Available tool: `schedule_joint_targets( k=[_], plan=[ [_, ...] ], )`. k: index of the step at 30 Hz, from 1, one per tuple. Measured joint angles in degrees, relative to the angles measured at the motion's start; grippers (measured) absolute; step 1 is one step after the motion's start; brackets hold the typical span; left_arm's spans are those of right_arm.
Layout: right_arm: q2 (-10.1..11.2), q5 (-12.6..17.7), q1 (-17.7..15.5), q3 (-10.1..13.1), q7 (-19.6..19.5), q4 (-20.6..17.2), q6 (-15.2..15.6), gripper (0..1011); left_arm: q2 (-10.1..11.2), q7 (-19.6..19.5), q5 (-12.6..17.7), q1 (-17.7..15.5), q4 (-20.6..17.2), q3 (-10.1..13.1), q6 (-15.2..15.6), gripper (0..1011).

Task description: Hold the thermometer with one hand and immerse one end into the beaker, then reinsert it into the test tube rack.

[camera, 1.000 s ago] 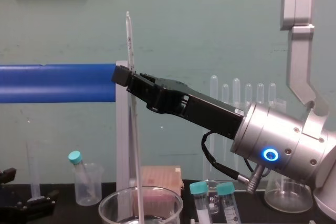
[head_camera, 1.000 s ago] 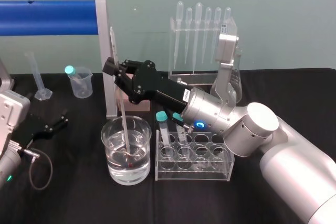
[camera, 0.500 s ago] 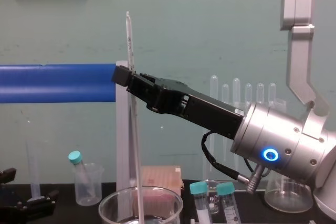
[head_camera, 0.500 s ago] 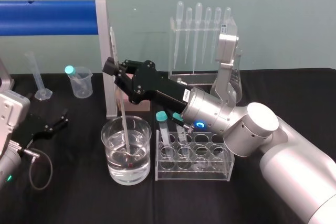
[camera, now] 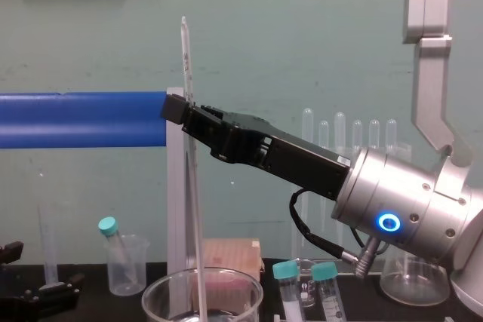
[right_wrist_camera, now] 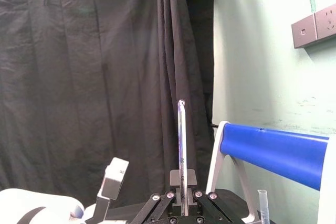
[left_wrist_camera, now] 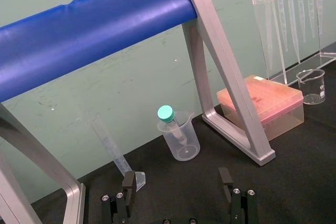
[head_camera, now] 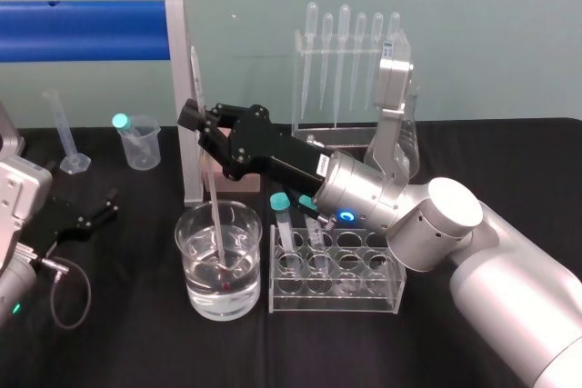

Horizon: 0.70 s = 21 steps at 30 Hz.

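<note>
My right gripper [head_camera: 198,124] reaches in from the right, above the beaker [head_camera: 187,235], and is shut on the thermometer [head_camera: 211,206]. The thin glass rod stands almost upright. Its lower end dips into the water inside the wide glass beaker and its top rises past the blue bar. In the chest view the thermometer [camera: 189,186] passes through the right gripper [camera: 183,111] down into the beaker [camera: 155,293]. The right wrist view has the thermometer [right_wrist_camera: 181,150] standing up between the jaws. The tall acrylic rack [head_camera: 300,88], hung with pipettes, stands behind. My left gripper [left_wrist_camera: 178,195] rests open at the left.
A low clear rack [head_camera: 393,290] with teal-capped tubes sits just right of the beaker. A blue bar on a metal frame [head_camera: 177,97] stands behind. A small plastic beaker [head_camera: 141,147], a measuring cylinder [head_camera: 65,138] and a pink box [left_wrist_camera: 262,103] lie at the back left.
</note>
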Motion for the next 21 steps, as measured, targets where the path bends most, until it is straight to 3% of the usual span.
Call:
schedule_joint_targets(
  k=[21],
  plan=[
    [0.0,0.0,0.0,0.0,0.0,0.0,0.0,56,0.0,0.0,0.0,0.0,0.0,0.0,0.01,1008]
  ],
)
